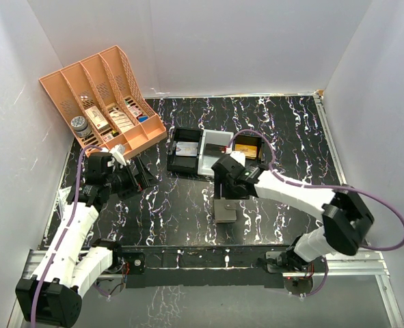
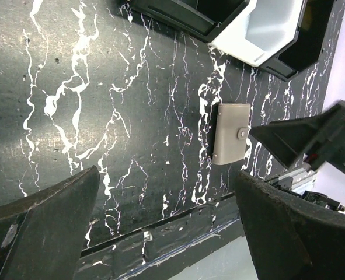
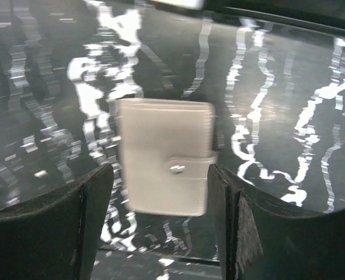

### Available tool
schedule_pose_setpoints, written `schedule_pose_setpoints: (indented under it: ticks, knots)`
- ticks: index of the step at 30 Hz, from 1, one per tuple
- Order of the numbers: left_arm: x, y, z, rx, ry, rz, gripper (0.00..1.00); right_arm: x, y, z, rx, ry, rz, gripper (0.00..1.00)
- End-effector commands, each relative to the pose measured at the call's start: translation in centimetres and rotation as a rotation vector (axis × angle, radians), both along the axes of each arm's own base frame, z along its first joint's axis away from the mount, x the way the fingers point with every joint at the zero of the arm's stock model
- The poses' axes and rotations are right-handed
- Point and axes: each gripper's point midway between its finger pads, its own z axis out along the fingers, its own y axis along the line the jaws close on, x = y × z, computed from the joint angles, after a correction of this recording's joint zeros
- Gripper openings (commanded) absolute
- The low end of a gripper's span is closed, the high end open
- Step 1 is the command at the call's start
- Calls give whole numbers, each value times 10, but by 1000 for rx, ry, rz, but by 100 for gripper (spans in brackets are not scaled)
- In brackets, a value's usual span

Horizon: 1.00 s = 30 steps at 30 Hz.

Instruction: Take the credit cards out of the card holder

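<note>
Over the shut card holder (image 3: 160, 146), six o'clock from the tray (image 1: 186, 130), the right claw (image 3: 159, 175) is hovering agape. Unsnapping its tab (image 3: 175, 168) is probably coming next.

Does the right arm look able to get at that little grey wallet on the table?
Probably yes: the right hand hangs directly over the closed card holder with its fingers apart, and nothing lies between.
</note>
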Motion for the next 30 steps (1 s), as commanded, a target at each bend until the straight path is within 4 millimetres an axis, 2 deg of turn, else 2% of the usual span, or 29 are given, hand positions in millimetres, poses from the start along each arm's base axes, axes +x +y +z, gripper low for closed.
schedule_pose_setpoints:
  ticks: [1,3,5,10,13,18,25,27,30]
  knots:
    - [-2,5,5,29,-8,-5,98,3,-50,-22,-256,30,-117,66]
    - [-2,5,0,34,10,-3,98,-1,-58,-33,-286,44,-127,68]
    - [-1,5,-2,35,31,-9,98,-6,-57,-42,-266,64,-113,69]
    - [0,3,-3,26,43,-14,98,-19,-4,-52,-22,145,57,70]
    - [-1,1,-4,11,45,-15,96,-25,17,-57,50,196,71,66]
    - [-10,-10,-7,-55,64,-47,91,-31,49,-59,108,220,118,63]
    - [-19,-16,-19,-93,103,-76,87,-38,79,-59,64,207,192,63]
    - [-19,-16,-20,-89,114,-79,86,-37,80,-54,31,203,206,64]
    - [-16,-17,-21,-91,117,-81,85,-30,64,-43,-51,149,167,71]
